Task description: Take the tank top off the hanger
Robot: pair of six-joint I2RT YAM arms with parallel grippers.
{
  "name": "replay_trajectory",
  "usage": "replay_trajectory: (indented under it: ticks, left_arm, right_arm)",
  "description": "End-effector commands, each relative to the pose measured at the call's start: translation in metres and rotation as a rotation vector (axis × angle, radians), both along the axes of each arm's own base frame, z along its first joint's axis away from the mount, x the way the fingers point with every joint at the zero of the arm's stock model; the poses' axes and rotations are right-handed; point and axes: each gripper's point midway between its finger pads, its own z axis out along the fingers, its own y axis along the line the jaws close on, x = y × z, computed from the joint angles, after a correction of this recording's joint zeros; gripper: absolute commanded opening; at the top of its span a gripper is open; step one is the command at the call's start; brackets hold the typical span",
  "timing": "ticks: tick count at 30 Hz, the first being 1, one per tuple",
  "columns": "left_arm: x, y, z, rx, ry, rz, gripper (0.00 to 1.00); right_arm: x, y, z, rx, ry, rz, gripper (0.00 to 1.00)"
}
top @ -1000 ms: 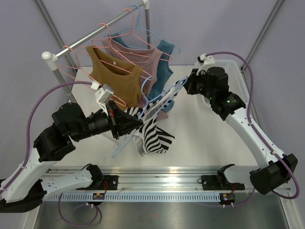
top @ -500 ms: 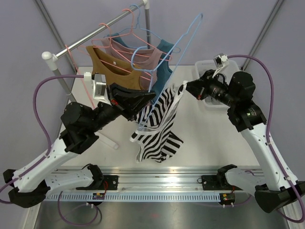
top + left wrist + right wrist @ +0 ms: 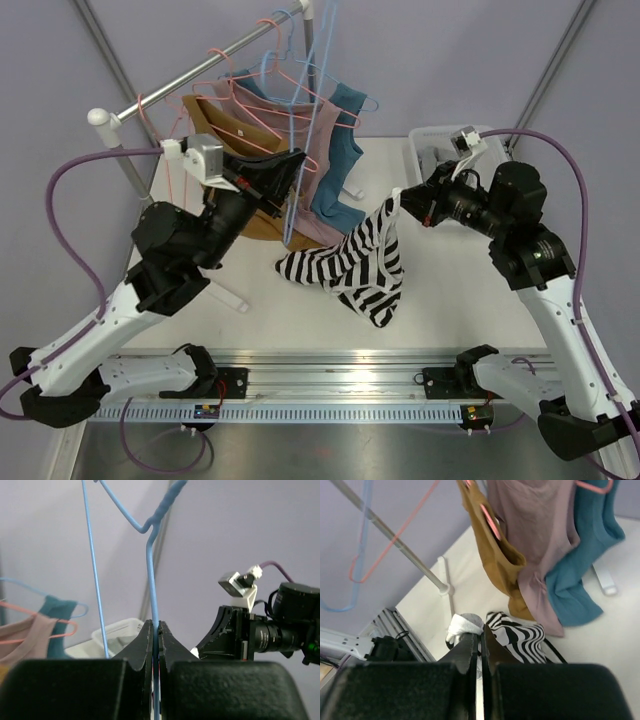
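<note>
At frame centre, a soft black-and-white striped tank top (image 3: 350, 265) hangs in loose folds over the white table (image 3: 450, 300). Its white edge is pinched tight in the right hand (image 3: 403, 200), arm reaching leftward. The left hand (image 3: 292, 168), raised on a bent arm, is clamped on a thin blue wire hanger (image 3: 305, 120) standing upright.

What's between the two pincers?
From the top camera: the teal top and mauve top hang between the left pincer, shut on the blue hanger, and the right pincer, shut on the striped top.
</note>
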Motion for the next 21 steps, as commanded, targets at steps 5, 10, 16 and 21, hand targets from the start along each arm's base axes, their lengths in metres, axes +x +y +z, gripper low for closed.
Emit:
replay_trajectory:
  ticks: [5, 10, 16, 21]
  left_arm:
    - [0.001, 0.090, -0.042, -0.022, 0.197, 0.296, 0.00]
    - [-0.004, 0.122, -0.070, -0.056, 0.291, 0.379, 0.00]
    - [-0.017, 0.138, -0.077, -0.064, 0.332, 0.358, 0.00]
    - [-0.023, 0.158, -0.090, -0.075, 0.373, 0.404, 0.00]
  right_arm:
    - [0.025, 0.002, -0.117, -0.150, 0.250, -0.167, 0.13]
    - [0.038, -0.005, -0.154, -0.226, 0.312, -0.287, 1.00]
    - [0.055, -0.011, -0.166, -0.281, 0.325, -0.350, 0.99]
    - [0.063, -0.006, -0.174, -0.298, 0.337, -0.347, 0.99]
